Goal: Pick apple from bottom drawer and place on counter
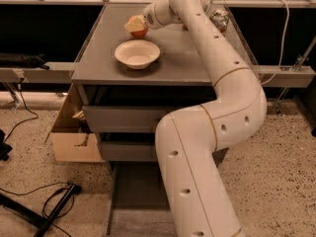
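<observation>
The apple (140, 32), small and red, sits at the back of the counter (182, 60), just behind a white bowl (137, 53). My gripper (135, 24) reaches in from the right and is open at the apple, and its pale fingers (132, 23) cover the apple's top and left side. The apple is at or just above the counter surface; I cannot tell whether it touches. The bottom drawer (132, 196) is pulled out near the floor, and its visible part holds nothing. My arm hides its right side.
A crumpled shiny object (218, 19) lies at the counter's back right corner. An open cardboard box (74, 139) stands left of the cabinet. Cables and a black stand (54, 206) lie on the floor at the lower left. Two upper drawers (118, 117) are shut.
</observation>
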Controlling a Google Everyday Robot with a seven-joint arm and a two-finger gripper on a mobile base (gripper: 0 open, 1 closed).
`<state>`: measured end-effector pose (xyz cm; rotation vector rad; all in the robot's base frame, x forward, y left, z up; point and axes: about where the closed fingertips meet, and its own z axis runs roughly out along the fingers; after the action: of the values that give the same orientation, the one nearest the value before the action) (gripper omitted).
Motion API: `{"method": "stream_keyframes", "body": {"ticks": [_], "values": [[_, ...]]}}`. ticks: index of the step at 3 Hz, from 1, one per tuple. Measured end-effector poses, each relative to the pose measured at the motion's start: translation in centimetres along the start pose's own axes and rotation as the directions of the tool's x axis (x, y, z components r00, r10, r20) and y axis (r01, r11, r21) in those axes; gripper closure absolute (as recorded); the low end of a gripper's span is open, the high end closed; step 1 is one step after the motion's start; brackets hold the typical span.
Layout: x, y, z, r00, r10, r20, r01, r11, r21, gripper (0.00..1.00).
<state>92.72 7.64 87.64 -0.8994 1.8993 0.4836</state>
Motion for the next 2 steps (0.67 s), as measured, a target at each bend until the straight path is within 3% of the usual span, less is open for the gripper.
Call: {"method": "stream_keyframes", "body": {"ticks": [1,2], "values": [[0.0,0.0,0.01,1.0,0.0,0.0,0.0,1.0,0.0,0.0],[0.0,0.0,0.01,1.0,0.0,0.0,0.0,1.0,0.0,0.0]]}}
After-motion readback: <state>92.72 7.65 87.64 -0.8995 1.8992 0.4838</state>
